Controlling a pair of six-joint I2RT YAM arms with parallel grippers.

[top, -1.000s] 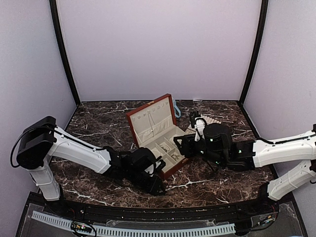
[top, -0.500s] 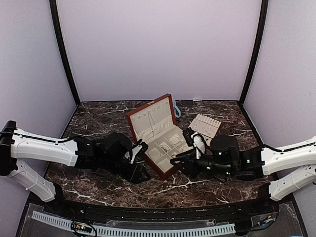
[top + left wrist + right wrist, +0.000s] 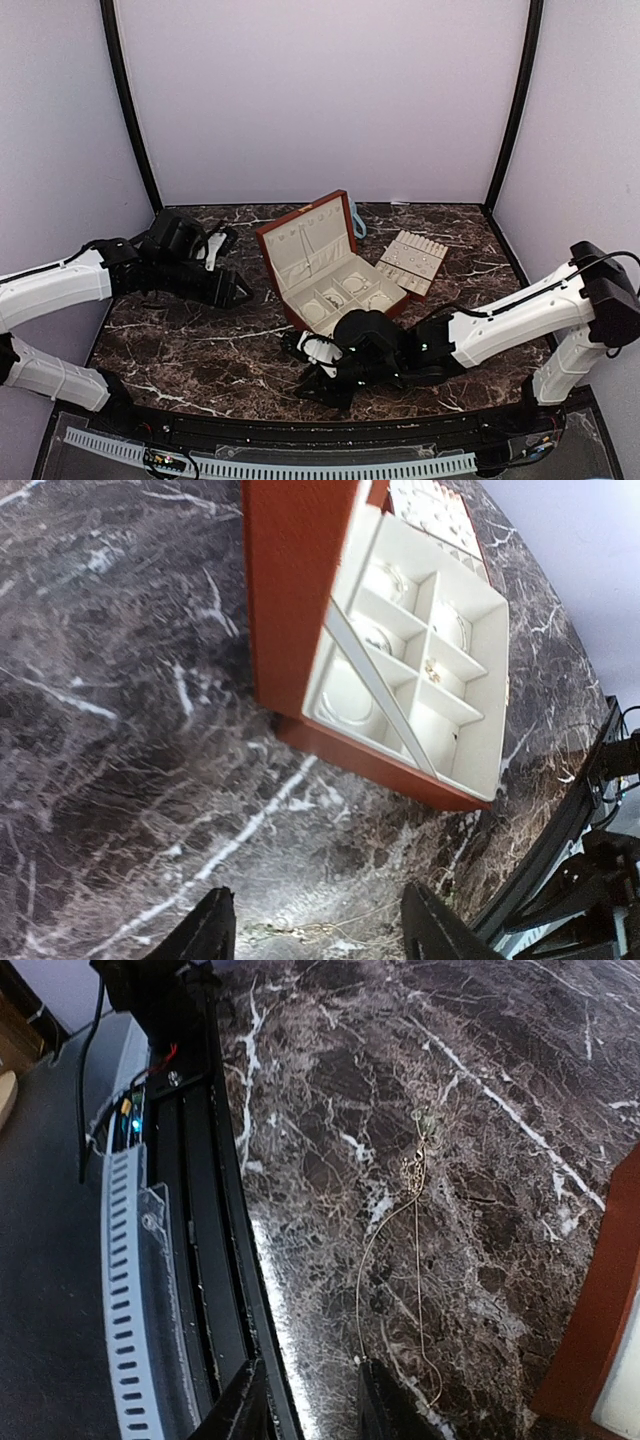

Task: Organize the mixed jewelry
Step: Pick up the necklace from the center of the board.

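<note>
Our right hand [image 3: 310, 1407] hangs open and empty just by the thin chain [image 3: 412, 1172] lying loose on the table [image 3: 520, 1040] near its front edge, so we risk pinching one strand and dragging it off.

**Open box [image 3: 300, 262] and slotted tray [image 3: 405, 268] on dark marble**

The reddish-brown box, cream-lined and split into compartments, stands open on the white-veined marble surface [image 3: 470, 250]. Its lid is raised. The box sits near the left end effector [image 3: 238, 290], to its right, and just beyond the right end effector [image 3: 312, 368]. The flat cream tray lies farther from both, just beside the box's far right corner. A sliver of blue [image 3: 358, 222] shows behind the lid. A perforated white strip [image 3: 300, 468] lines the near edge, in front of the right end effector.
</note>
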